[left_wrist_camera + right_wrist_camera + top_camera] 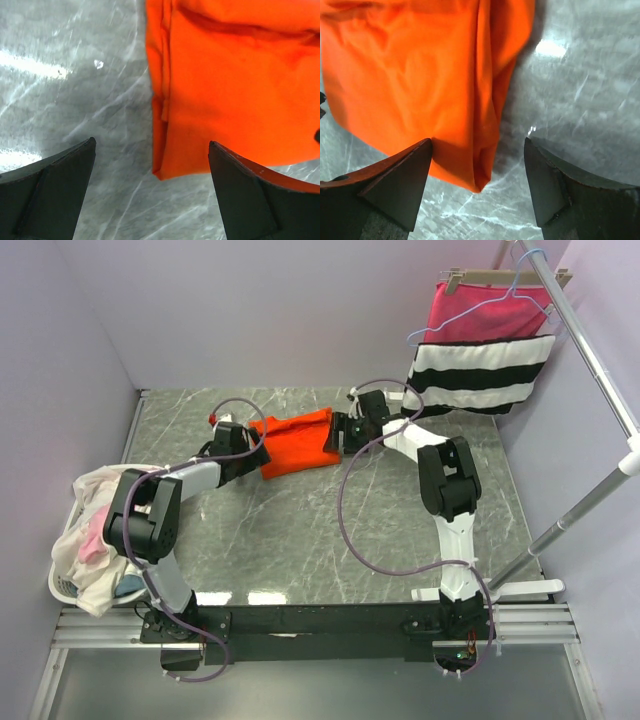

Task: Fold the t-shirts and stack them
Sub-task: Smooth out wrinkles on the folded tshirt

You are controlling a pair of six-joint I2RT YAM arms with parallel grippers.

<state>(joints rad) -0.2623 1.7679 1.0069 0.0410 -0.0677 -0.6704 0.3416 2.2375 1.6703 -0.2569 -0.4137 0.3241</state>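
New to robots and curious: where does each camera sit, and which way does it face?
Top external: above and behind, looking down on the table; left arm and right arm show.
Left wrist: on the left arm, looking down past its open left tool.
Right wrist: same, past the open right tool.
Shared: all three see the orange-red t-shirt.

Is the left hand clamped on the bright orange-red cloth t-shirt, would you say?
No; the left hand stands open, a corner of the t-shirt lying ungripped between its spread fingers.
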